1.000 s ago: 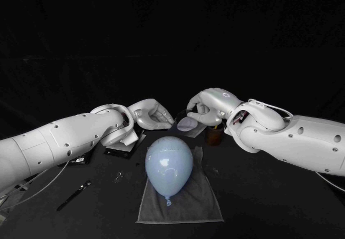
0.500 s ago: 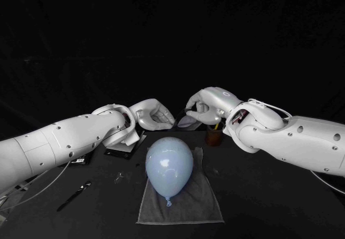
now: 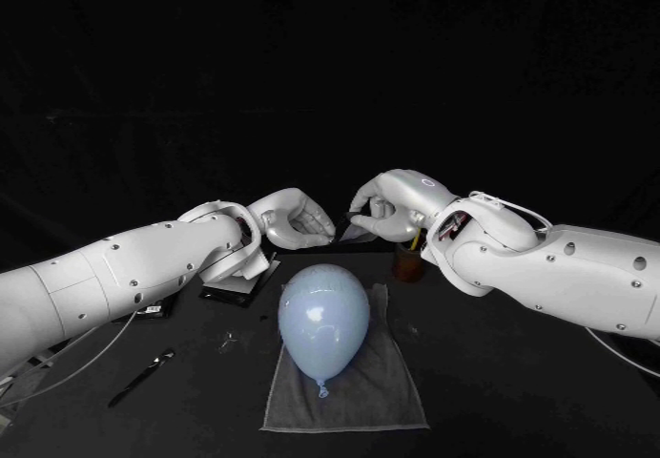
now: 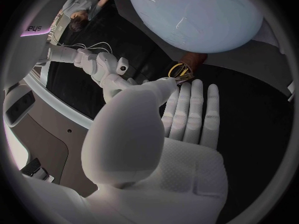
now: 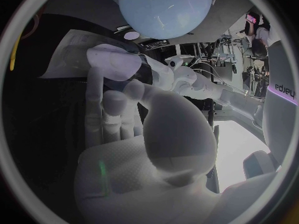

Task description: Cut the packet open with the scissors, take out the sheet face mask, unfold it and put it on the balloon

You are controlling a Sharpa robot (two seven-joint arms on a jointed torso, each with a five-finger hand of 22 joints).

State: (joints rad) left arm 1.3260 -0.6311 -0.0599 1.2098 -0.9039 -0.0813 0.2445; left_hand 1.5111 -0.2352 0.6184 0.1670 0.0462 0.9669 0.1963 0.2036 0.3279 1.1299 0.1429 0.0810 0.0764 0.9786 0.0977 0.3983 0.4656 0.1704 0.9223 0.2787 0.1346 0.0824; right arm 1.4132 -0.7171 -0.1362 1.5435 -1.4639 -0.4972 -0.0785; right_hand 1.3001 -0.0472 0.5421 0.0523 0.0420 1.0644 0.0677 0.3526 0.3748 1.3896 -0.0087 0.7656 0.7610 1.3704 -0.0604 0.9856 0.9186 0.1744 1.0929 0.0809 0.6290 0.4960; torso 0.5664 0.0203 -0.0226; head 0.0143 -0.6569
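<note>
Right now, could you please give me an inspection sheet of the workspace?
Surface: black table, grey towel spread on it.
Job's things: balloon lying on the towel; pale sheet under the right hand.
Clutter: brown cup; dark tool.
Hands: left hand holds nothing, fingers straight; right hand pinches the sheet.
Cables: grey cable under the left arm.
Surroundings: a person and lab equipment.

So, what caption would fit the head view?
Left hand and right hand, pinching the mask, hover beyond the blue balloon lying on a grey cloth.
</note>
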